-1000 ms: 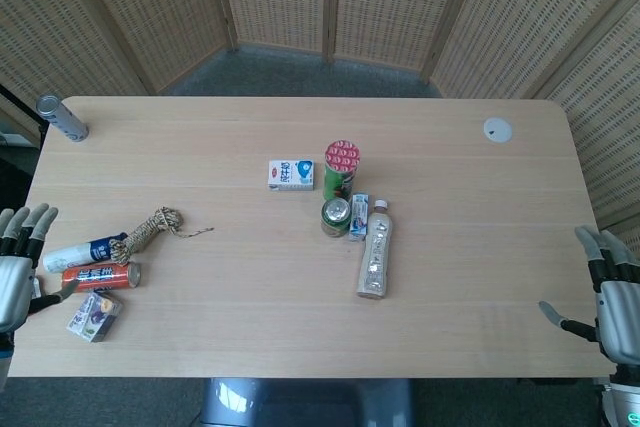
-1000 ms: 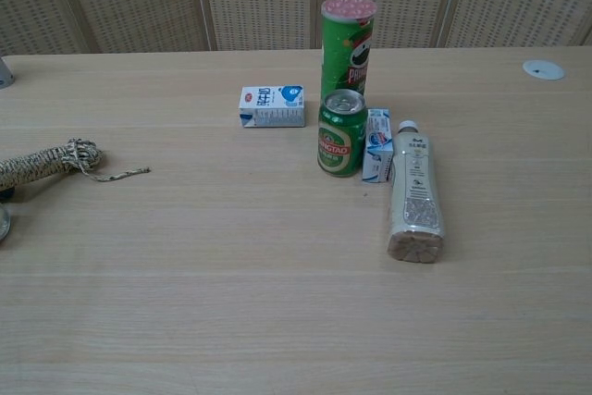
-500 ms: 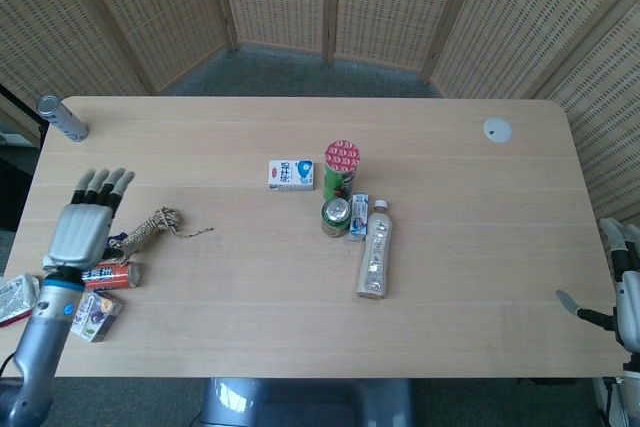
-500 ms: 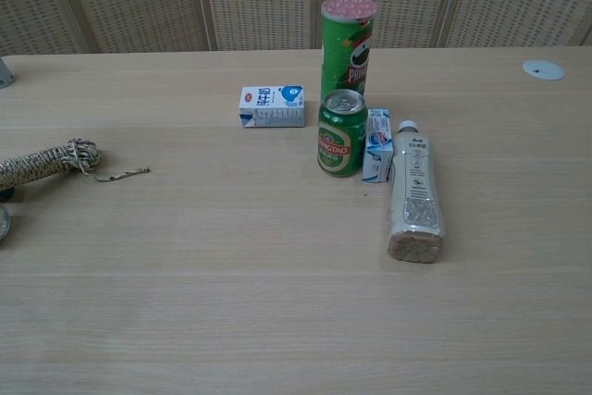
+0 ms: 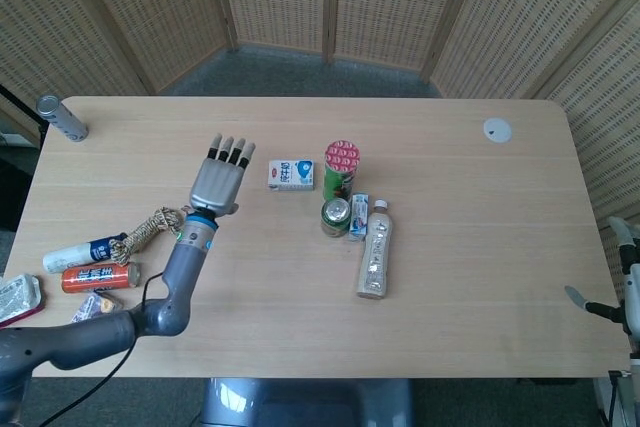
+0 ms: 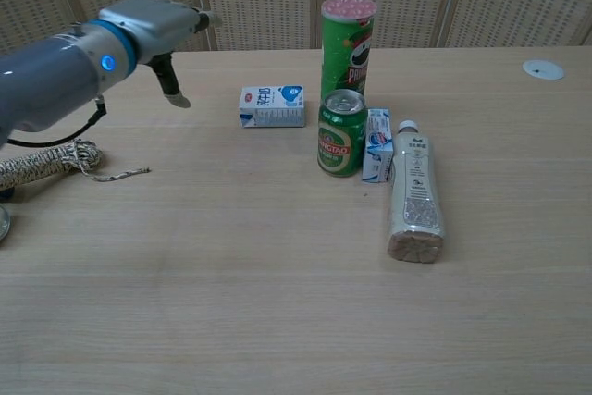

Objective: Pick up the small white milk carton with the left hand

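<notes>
The small white milk carton (image 5: 291, 174) (image 6: 272, 106) lies on its side near the table's middle, blue print facing up. My left hand (image 5: 220, 185) (image 6: 157, 30) hovers above the table just left of the carton, flat, with its fingers stretched out and apart, holding nothing. A gap of bare table separates the fingertips from the carton. My right hand (image 5: 618, 287) shows only partly at the right edge of the head view, off the table, thumb held away from the fingers and nothing in it.
Right of the carton stand a green chips tube (image 5: 342, 167), a green can (image 5: 336, 217) and a small blue-white carton (image 5: 358, 215); a bottle (image 5: 374, 261) lies beside them. A rope (image 5: 150, 227), a tube, a red can and packets lie at the left.
My left hand has come down from above the table's left edge and swept right and forward to just left of the carton. The right hand has drawn further off the right edge.
</notes>
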Action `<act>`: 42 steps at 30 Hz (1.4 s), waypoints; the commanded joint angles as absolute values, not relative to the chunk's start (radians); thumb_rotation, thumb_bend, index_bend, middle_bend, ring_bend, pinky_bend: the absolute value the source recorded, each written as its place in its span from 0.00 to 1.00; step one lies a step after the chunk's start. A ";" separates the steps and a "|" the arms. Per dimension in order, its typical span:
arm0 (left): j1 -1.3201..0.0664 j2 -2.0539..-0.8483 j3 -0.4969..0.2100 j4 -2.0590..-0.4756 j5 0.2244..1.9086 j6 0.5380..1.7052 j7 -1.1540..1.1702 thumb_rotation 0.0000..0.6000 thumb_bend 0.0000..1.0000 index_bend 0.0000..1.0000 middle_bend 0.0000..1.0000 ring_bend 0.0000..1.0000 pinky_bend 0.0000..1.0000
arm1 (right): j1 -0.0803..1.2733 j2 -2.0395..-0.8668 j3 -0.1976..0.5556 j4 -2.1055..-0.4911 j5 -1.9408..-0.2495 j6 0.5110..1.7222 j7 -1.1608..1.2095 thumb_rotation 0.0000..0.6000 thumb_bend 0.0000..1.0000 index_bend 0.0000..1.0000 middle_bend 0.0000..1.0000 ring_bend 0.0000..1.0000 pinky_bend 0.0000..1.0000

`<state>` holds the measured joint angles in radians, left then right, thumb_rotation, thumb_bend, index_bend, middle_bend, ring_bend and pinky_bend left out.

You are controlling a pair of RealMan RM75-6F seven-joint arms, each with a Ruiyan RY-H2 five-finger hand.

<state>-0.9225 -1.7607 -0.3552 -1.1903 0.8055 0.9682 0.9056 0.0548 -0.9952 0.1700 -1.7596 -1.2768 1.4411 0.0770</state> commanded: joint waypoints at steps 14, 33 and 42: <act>-1.088 -1.967 -0.341 -0.903 0.617 0.867 1.015 1.00 0.00 0.00 0.00 0.00 0.00 | 0.052 -0.986 0.176 -1.749 -1.266 1.436 0.103 0.95 0.00 0.00 0.00 0.00 0.00; -1.089 -2.050 -0.266 -0.688 0.677 0.745 0.941 1.00 0.00 0.00 0.00 0.00 0.00 | 0.045 -0.982 0.177 -1.755 -1.262 1.447 0.099 0.96 0.00 0.00 0.00 0.00 0.00; -1.032 -1.974 -0.216 -0.786 0.666 0.759 1.013 1.00 0.00 0.00 0.00 0.00 0.00 | 0.038 -0.973 0.178 -1.765 -1.272 1.462 0.109 0.96 0.00 0.00 0.00 0.00 0.00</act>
<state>-1.0482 -2.0024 -0.2318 -0.7482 0.6745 0.7483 0.9844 0.0377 -0.9727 0.1779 -1.7652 -1.2723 1.4615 0.1089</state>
